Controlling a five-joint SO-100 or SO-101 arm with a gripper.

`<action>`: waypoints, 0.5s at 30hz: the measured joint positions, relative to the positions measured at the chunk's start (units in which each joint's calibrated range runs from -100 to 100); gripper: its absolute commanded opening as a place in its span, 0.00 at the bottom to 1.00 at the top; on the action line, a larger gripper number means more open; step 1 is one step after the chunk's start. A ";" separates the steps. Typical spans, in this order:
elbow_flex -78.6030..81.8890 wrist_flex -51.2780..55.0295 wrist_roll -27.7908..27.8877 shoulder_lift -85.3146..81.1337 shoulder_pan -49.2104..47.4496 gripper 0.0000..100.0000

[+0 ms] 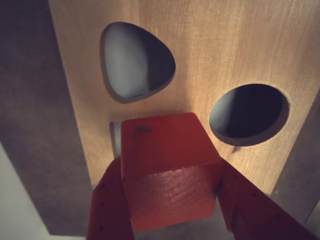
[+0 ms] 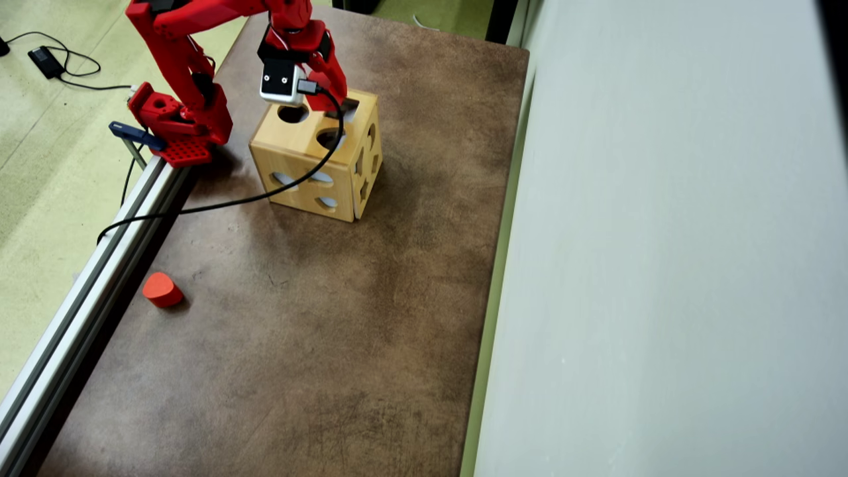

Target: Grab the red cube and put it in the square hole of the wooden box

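- Wrist view: jaws closed on the cube (image 1: 167, 175), one red finger (image 1: 107, 205) pressed to each side — the cube fills the gap between them.
- Cube held just above the top face of the box (image 1: 210, 55); its far edge covers most of a cutout, of which only a pale sliver shows at the cube's left. Whether that is the square hole cannot be told from here.
- Teardrop hole (image 1: 137, 60) lies beyond the cube to the upper left; round hole (image 1: 248, 114) to the right, both clear of the cube.
- Overhead view: arm (image 2: 199, 40) reaches from its base at the surface's left edge over the box (image 2: 311, 165), with the wrist camera (image 2: 281, 83) above the box's top face.
- Gripper (image 2: 324, 99) sits over the far part of that top, next to a straight-sided dark opening (image 2: 348, 106); the cube itself is hidden here.
- Black cable (image 2: 265, 193) loops across the box's front.
- Orange-red block (image 2: 161, 289) lies on the brown surface (image 2: 331, 331) near the rail (image 2: 86, 291), well apart from the box.
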 measured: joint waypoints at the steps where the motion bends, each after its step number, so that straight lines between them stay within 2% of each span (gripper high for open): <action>1: 0.00 0.00 0.00 0.93 0.00 0.02; 15: -0.72 -5.08 -2.49 2.88 -0.36 0.02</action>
